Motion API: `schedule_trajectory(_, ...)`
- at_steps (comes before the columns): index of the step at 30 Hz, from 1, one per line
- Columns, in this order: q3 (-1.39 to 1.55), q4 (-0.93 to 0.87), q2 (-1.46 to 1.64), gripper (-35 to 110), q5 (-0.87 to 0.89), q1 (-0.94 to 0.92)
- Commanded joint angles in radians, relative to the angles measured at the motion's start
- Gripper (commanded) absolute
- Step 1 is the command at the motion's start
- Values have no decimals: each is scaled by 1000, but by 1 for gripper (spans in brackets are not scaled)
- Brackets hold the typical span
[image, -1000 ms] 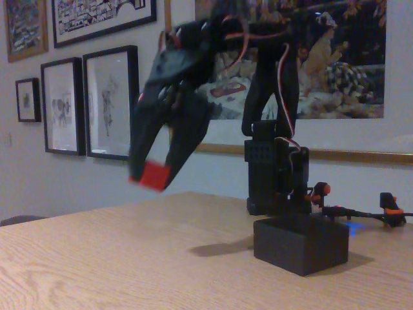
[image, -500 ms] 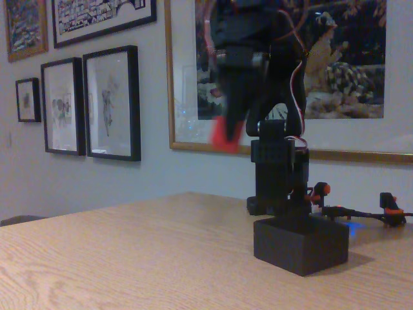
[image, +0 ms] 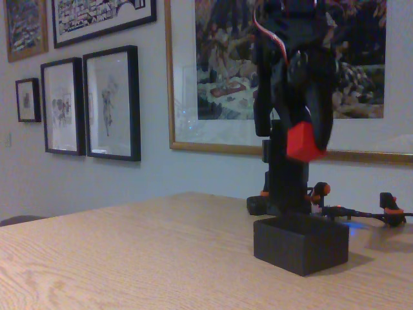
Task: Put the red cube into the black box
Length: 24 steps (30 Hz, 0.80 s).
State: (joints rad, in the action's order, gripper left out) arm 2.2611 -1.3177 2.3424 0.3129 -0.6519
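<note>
The red cube point(image: 304, 143) hangs in the air, pinched between the black fingers of my gripper point(image: 305, 137), which points downward. It is well above the black box point(image: 301, 244), roughly over the box's middle. The box sits on the wooden table point(image: 129, 258) just in front of the arm's base. Its inside is hidden from this low side view.
The arm's base with small orange knobs point(image: 321, 188) and cables point(image: 361, 213) stands behind the box at the right. Framed pictures point(image: 110, 102) hang on the wall behind. The table stretches bare to the left and front.
The arm has swung from left to right with the red cube in its grip. The cube now hangs above the black box instead of over the table's left part.
</note>
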Motion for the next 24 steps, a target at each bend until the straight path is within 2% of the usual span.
schedule_trajectory(1,58,61,-20,-16,-6,-15)
schedule_trajectory(6,123,156,-52,-16,-5,23)
schedule_trajectory(16,144,235,-98,-14,-26,38)
schedule_trajectory(24,144,270,-158,1,-60,67)
